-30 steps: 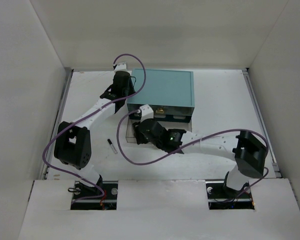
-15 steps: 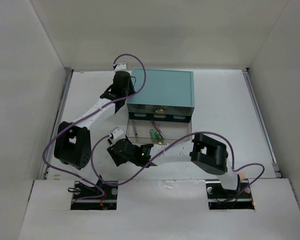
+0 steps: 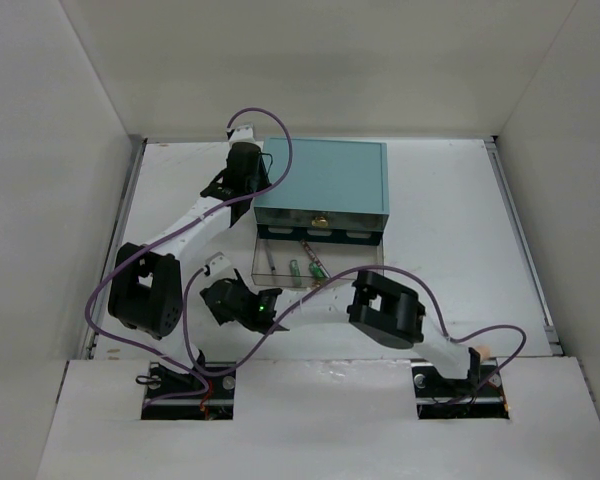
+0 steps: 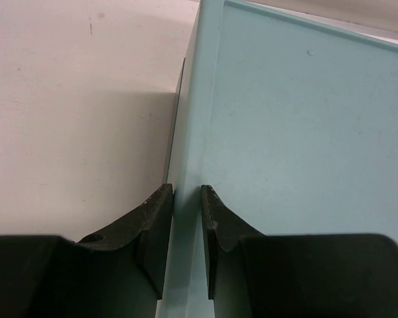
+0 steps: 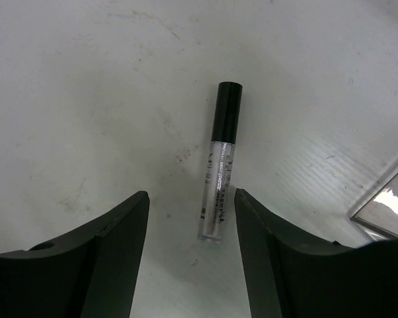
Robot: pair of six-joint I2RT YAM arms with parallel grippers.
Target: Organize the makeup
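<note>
Two arms work here, and each view gives us something the others don't. Top view: the left arm (image 3: 195, 222) reaches to the back-left corner of the teal box (image 3: 325, 178). The right arm (image 3: 320, 312) crosses over to the left side of the bench (image 3: 450, 220), with its wrist low near the left arm's elbow. Only this view shows the clear drawer (image 3: 372, 262) pulled out in front of the box. It holds a few thin makeup pieces, including a short green stick (image 3: 293, 269) and a red pencil (image 3: 309, 256). From above we can't tell how either set of jaws stands, and the tube is hidden under the right wrist. Left wrist view: left jaws are slightly apart over the left edge of the teal box, with no pinch on it shown, with bare bench to the left. Right wrist view: the black-capped clear tube (image 5: 220, 159) lies flat on the bench, cap pointing away. Right jaws are spread with the tube's lower end between them, closer to the right one, and we see no contact. A corner of the clear drawer shows at the right edge.
</note>
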